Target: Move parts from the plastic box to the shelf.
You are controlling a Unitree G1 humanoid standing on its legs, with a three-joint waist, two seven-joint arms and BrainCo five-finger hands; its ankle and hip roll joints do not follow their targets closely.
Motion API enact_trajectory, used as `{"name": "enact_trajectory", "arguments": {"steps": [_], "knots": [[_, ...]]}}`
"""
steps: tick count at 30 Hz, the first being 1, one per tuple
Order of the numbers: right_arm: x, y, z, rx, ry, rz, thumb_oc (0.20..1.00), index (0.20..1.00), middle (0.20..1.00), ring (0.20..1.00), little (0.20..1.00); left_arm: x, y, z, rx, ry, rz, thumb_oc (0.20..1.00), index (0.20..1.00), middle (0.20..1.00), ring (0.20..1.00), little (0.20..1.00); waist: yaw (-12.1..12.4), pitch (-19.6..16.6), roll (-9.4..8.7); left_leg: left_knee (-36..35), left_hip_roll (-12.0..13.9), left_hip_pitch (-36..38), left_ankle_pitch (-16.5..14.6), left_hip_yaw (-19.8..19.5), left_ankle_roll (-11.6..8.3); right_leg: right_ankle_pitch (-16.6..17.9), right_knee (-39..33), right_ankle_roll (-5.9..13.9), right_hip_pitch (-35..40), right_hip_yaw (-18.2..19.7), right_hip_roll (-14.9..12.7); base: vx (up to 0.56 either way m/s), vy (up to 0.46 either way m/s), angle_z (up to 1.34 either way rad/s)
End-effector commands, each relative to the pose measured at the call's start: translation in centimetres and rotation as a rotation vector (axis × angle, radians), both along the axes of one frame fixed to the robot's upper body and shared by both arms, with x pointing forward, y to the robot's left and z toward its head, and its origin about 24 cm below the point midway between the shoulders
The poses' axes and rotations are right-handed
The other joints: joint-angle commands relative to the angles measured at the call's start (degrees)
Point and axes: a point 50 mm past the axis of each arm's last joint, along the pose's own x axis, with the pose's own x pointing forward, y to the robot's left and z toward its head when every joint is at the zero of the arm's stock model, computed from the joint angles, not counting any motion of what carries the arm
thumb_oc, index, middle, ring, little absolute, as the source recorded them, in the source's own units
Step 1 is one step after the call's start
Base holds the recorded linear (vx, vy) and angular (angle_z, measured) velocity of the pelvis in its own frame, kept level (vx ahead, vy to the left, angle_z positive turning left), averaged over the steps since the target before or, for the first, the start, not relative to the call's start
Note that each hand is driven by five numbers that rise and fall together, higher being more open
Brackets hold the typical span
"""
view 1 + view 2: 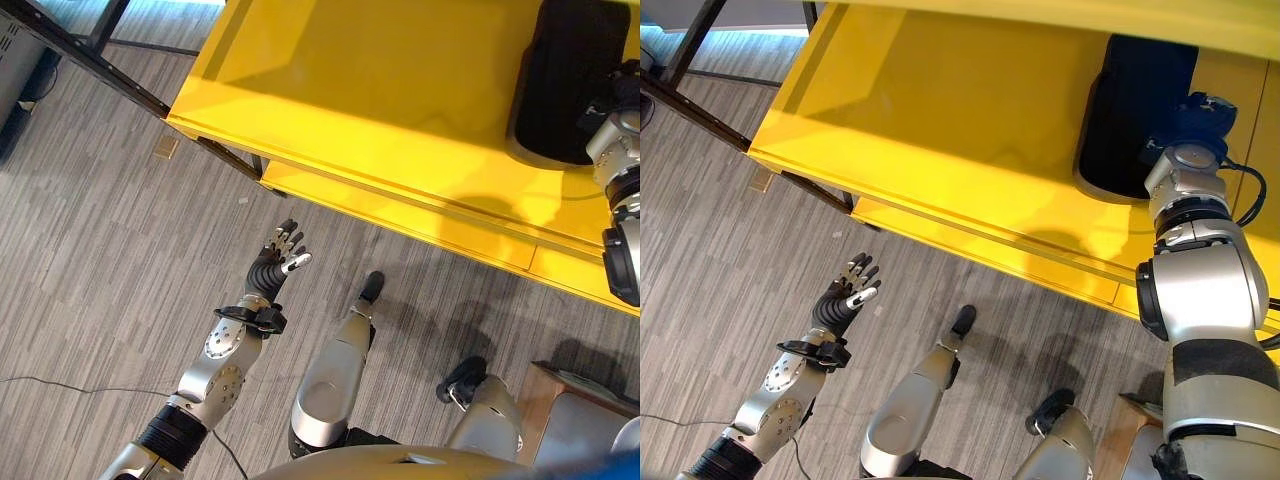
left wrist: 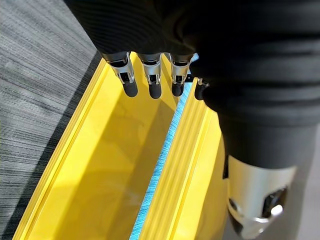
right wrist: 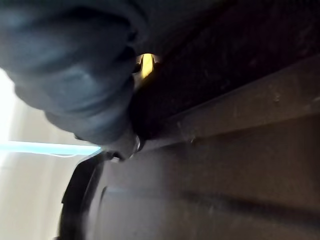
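Note:
A large black part [image 1: 1135, 110] lies on the upper board of the yellow shelf [image 1: 940, 110], towards its right end. My right arm reaches up to it, and my right hand [image 1: 1188, 130] rests against the part's right side with its fingers hidden. The right wrist view has the part's dark moulded surface [image 3: 225, 150] very close. My left hand [image 1: 280, 255] hangs over the floor in front of the shelf's lower edge. It is open, with straight fingers [image 2: 152, 82] and nothing in it.
A lower yellow board [image 1: 400, 215] juts out under the top one. A dark metal frame [image 1: 90, 60] runs along the upper left, with a small tan piece [image 1: 166, 147] on the carpet near it. A brown-edged grey container [image 1: 585, 415] stands at the lower right.

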Motion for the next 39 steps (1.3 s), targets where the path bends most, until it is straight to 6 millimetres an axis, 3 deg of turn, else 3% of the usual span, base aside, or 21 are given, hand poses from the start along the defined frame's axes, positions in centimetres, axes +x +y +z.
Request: {"name": "enact_trajectory", "arguments": {"steps": [1, 10, 21, 24, 25, 27, 29, 31, 33, 35, 37, 39], "knots": [[-1.0, 0.7, 8.4, -0.051, -0.265, -0.004, 1.0, 1.0, 1.0, 1.0, 1.0, 0.8, 0.7, 3.1, -0.013, -0.151, 0.031, 1.0, 1.0, 1.0, 1.0, 1.0, 0.1, 3.3, -2.1, 9.8, 2.4, -3.8, -10.9, -0.9, 0.58, 7.0, -15.2, 2.5, 9.4, 1.4, 2.9, 0.0, 0.0, 0.0], [-1.1, 0.7, 8.8, -0.024, -0.299, -0.012, 1.0, 1.0, 1.0, 1.0, 1.0, 0.8, 0.7, 3.2, -0.009, -0.153, 0.032, 1.0, 1.0, 1.0, 1.0, 1.0, 0.2, 2.9, -2.25, 10.5, 2.0, -4.1, -11.4, -0.9, 0.73, 7.0, -15.4, 2.61, 10.1, 1.0, 2.7, 0.0, 0.0, 0.0], [-0.8, 2.4, 10.3, -0.078, -0.344, 0.043, 1.0, 1.0, 1.0, 1.0, 1.0, 1.0, 0.9, 2.9, -0.001, -0.139, 0.019, 1.0, 1.0, 1.0, 1.0, 1.0, -0.2, 2.2, -2.9, 10.0, 2.5, -2.5, -11.2, -0.4, 0.62, 7.5, -16.3, 2.55, 11.0, 1.6, 3.1, 0.0, 0.0, 0.0], [-0.5, 3.8, 10.8, -0.101, -0.379, 0.088, 1.0, 1.0, 1.0, 1.0, 1.0, 1.2, 1.0, 3.0, 0.003, -0.147, 0.019, 1.0, 1.0, 1.0, 1.0, 1.0, -0.6, 1.7, -3.21, 9.7, 2.8, -1.8, -11.1, -0.4, 0.55, 7.7, -16.5, 2.53, 11.3, 1.8, 3.3, -0.04, 0.021, -0.06], [0.1, 7.2, 11.1, -0.137, -0.461, 0.183, 1.0, 1.0, 1.0, 1.0, 1.0, 1.5, 1.0, 3.1, -0.008, -0.149, 0.034, 1.0, 1.0, 1.0, 1.0, 1.0, -1.7, 1.2, -3.87, 8.8, 3.3, -0.9, -9.4, 0.4, 0.63, 9.6, -17.9, 2.17, 11.7, 1.8, 3.4, -0.11, 0.066, -0.16], [0.3, 9.6, 10.8, -0.171, -0.511, 0.256, 1.0, 1.0, 1.0, 1.0, 1.0, 1.6, 1.1, 3.0, -0.025, -0.145, 0.055, 1.0, 1.0, 1.0, 1.0, 1.0, -2.7, 1.0, -4.49, 8.2, 3.7, -0.2, -9.0, 0.6, 0.58, 10.1, -18.8, 2.19, 12.1, 2.0, 3.7, -0.06, 0.042, -0.29], [0.1, 12.7, 9.1, -0.166, -0.575, 0.365, 1.0, 1.0, 1.0, 1.0, 1.0, 1.5, 1.1, 2.3, -0.041, -0.115, 0.069, 1.0, 1.0, 1.0, 1.0, 1.0, -4.2, 0.4, -5.59, 6.8, 4.5, 1.5, -8.5, 1.1, 0.43, 11.0, -20.7, 2.17, 13.4, 2.1, 4.2, -0.03, 0.001, -0.22], [-0.3, 13.8, 8.0, -0.163, -0.598, 0.415, 1.0, 1.0, 1.0, 1.0, 1.0, 1.3, 1.3, 2.1, -0.041, -0.103, 0.076, 1.0, 1.0, 1.0, 1.0, 1.0, -5.1, -0.1, -6.02, 5.7, 4.9, 2.2, -8.1, 1.4, 0.39, 11.6, -22.0, 2.25, 14.1, 2.0, 4.4, -0.02, -0.005, -0.28], [-1.1, 15.5, 5.3, -0.16, -0.613, 0.512, 1.0, 1.0, 1.0, 1.0, 1.0, 1.2, 1.4, 1.7, -0.045, -0.083, 0.09, 1.0, 1.0, 1.0, 1.0, 1.0, -6.6, -0.9, -6.72, 3.9, 5.3, 3.7, -7.4, 2.0, 0.31, 12.8, -24.2, 2.5, 15.0, 2.2, 4.7, -0.01, 0.008, -0.26], [-2.3, 17.4, 0.4, -0.066, -0.594, 0.634, 1.0, 1.0, 1.0, 1.0, 1.0, 0.7, 1.3, 0.9, -0.041, -0.05, 0.086, 1.0, 1.0, 1.0, 1.0, 1.0, -8.3, -2.8, -7.93, 1.3, 6.0, 5.6, -6.4, 3.2, 0.3, 14.9, -27.7, 3.1, 16.5, 2.4, 5.1, 0.02, 0.013, -0.17], [-3.6, 18.4, -2.8, 0.021, -0.577, 0.707, 1.0, 1.0, 1.0, 1.0, 1.0, 0.3, 1.4, 0.3, -0.042, -0.023, 0.092, 1.0, 1.0, 1.0, 1.0, 1.0, -9.3, -4.5, -8.84, -0.3, 6.6, 7.1, -6.2, 4.0, 0.33, 16.1, -30.1, 3.58, 17.8, 2.7, 5.3, 0.03, -0.001, -0.32], [-4.2, 18.7, -3.9, 0.031, -0.563, 0.725, 1.0, 1.0, 1.0, 1.0, 1.0, 0.1, 1.4, 0.0, -0.038, -0.013, 0.097, 1.0, 1.0, 1.0, 1.0, 1.0, -9.7, -5.2, -9.26, -0.8, 6.7, 7.8, -6.2, 4.4, 0.34, 16.6, -30.8, 3.77, 18.3, 3.1, 5.3, 0.03, 0.003, -0.28]]}}
